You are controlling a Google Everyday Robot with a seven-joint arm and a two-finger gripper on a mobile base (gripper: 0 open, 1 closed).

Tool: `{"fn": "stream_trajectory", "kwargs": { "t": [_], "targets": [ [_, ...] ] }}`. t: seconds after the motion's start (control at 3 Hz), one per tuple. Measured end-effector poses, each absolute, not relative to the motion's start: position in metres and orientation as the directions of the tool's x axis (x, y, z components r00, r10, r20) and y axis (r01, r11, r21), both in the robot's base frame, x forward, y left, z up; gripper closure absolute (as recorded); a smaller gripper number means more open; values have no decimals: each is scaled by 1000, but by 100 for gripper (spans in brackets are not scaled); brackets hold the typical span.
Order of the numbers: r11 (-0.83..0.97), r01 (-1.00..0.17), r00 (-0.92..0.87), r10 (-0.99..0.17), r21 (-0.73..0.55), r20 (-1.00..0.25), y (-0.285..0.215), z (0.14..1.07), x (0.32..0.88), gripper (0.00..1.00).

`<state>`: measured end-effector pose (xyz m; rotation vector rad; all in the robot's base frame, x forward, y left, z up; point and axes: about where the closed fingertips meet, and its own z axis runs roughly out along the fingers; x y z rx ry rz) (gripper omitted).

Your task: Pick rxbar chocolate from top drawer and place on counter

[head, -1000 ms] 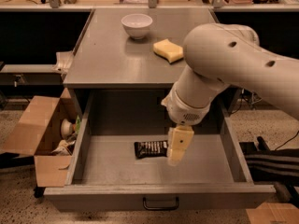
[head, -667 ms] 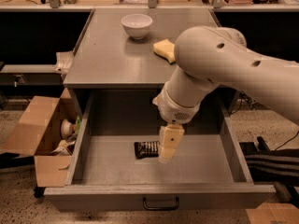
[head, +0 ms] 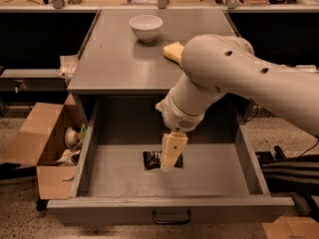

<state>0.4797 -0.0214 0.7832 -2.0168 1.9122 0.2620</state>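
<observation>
The rxbar chocolate [head: 152, 159], a dark flat bar with white lettering, lies on the floor of the open top drawer [head: 119, 180], near its middle. My gripper [head: 169, 158] hangs down from the white arm into the drawer and covers the bar's right part. The bar's left end shows beside the cream finger [head: 172, 151]. The counter [head: 119, 59] is the grey metal top above the drawer.
A white bowl [head: 145, 27] and a yellow sponge [head: 173, 51] sit on the counter. An open cardboard box [head: 47, 143] with small items stands on the floor left of the drawer. The drawer's dark handle [head: 171, 217] faces the camera. A cluttered bench runs along the back.
The arm has swung left and the gripper has moved left over the bar, now covering its right part. The bar has not moved.
</observation>
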Motion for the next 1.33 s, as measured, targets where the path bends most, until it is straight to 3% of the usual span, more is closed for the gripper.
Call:
{"fn": "stream_trajectory", "kwargs": {
  "t": [0.67,1.33],
  "targets": [
    [-28,-991,84,-895,-132,-437,-42,749,500,0],
    [-42,-992,96,-858,-119,-504,-102,621,537,0]
  ]
}}
